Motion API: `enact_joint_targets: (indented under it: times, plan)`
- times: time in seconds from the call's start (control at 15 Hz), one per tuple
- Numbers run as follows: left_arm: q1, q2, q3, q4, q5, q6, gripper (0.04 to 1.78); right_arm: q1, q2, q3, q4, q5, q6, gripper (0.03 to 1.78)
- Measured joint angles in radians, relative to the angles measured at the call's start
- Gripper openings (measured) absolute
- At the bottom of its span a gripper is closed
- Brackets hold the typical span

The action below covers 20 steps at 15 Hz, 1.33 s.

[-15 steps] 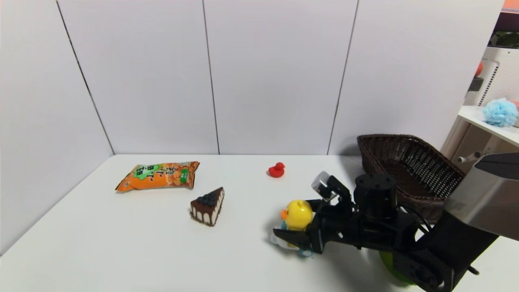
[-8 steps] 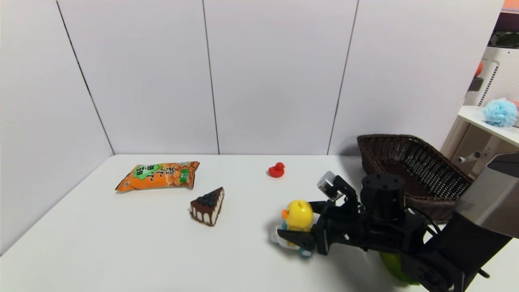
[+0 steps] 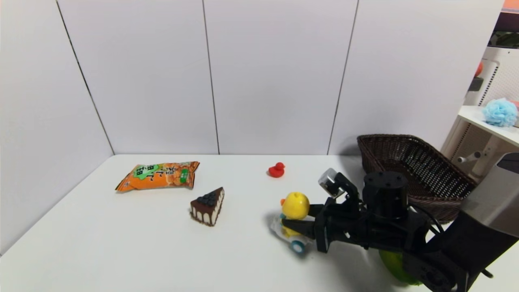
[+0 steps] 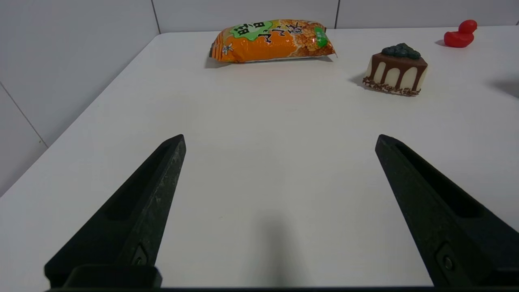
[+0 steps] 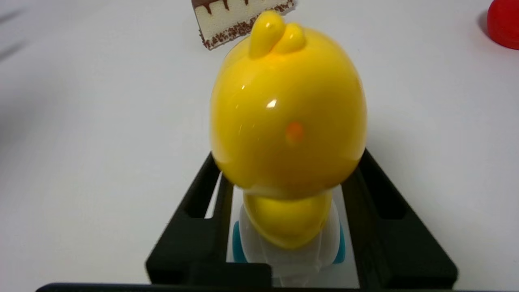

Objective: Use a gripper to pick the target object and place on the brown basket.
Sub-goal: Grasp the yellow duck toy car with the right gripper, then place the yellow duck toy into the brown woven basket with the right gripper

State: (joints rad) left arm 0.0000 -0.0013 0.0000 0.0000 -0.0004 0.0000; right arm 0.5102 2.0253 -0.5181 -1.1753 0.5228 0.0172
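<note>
The yellow duck toy (image 3: 295, 205) with white wheeled base and blue wheel sits between the fingers of my right gripper (image 3: 297, 217), still on the white table, right of centre. In the right wrist view the duck (image 5: 288, 117) fills the middle, and the right gripper (image 5: 288, 156) is shut on it, one black finger on each side. The brown basket (image 3: 385, 137) stands at the back right, behind the right arm, with nothing in it. My left gripper (image 4: 279, 138) is open and empty, low over bare table at the left front; it is out of the head view.
A small red duck (image 3: 276, 170) sits at the back middle. A chocolate cake slice (image 3: 208, 207) and an orange snack bag (image 3: 158, 175) lie to the left. A green object (image 3: 395, 265) is partly hidden under the right arm. A shelf with a blue puff (image 3: 500, 112) is off the table's right.
The right gripper has closed on the yellow duck but not lifted it yet; the duck has turned, and its blue wheel now shows beneath. Nothing else moved.
</note>
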Motion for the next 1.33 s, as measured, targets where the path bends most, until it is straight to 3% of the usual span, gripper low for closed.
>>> enact_joint_targets:
  times: [0.07, 0.13, 1.0, 1.13, 1.33]
  plan:
    - [0.0, 0.0, 0.0, 0.0, 0.0, 0.0, 1.69, 0.0, -0.001, 0.002, -0.001, 0.0, 0.0, 0.4]
    - [0.0, 0.0, 0.0, 0.0, 0.0, 0.0, 1.69, 0.0, -0.002, 0.006, -0.005, 0.0, 0.0, 0.34]
    - [0.0, 0.0, 0.0, 0.0, 0.0, 0.0, 1.69, -0.035, -0.106, 0.038, 0.002, 0.0, 0.001, 0.35]
    - [0.0, 0.0, 0.0, 0.0, 0.0, 0.0, 1.69, -0.069, -0.141, 0.026, 0.009, 0.0, 0.001, 0.35]
    - [0.0, 0.0, 0.0, 0.0, 0.0, 0.0, 1.69, -0.186, -0.202, -0.076, 0.096, 0.0, 0.0, 0.35]
